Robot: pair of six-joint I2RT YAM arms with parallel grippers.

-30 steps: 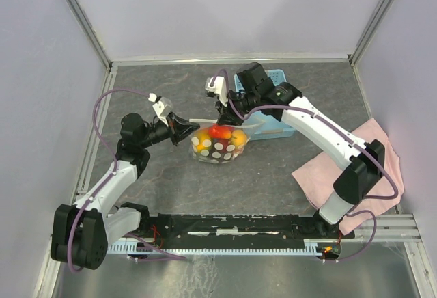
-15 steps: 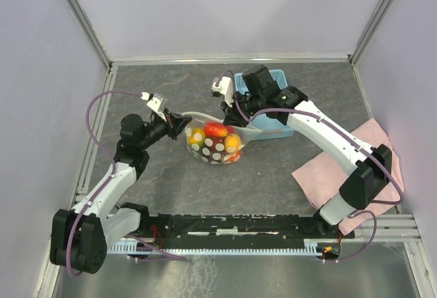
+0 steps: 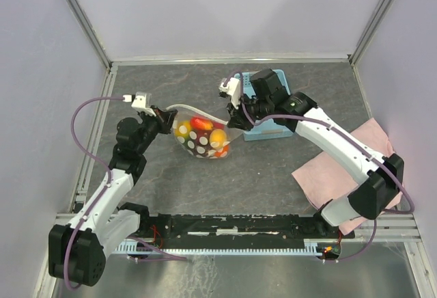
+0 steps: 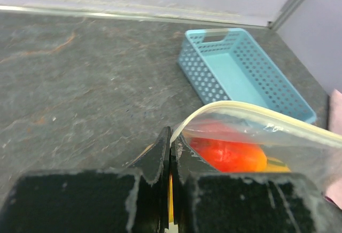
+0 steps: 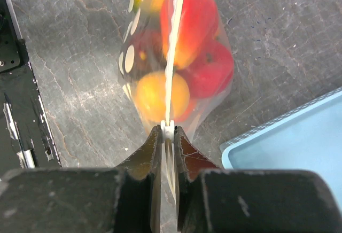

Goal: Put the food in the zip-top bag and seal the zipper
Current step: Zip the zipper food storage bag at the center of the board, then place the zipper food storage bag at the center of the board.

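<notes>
Clear plastic printed with white polka dots on the zip-top bag [image 3: 201, 144]; pale cream along the zipper [image 5: 175, 40]. Red, orange and yellow in the food [image 5: 197, 19], showing through the plastic. Black on the left tool [image 4: 170, 137] and the right tool [image 5: 168, 131]. Light blue, dotted all over with small holes, on the basket [image 4: 235, 78]. Pink on the cloth [image 3: 314, 175]. Dark grey, mottled, veined with rust, across the surface [image 4: 80, 72].
</notes>
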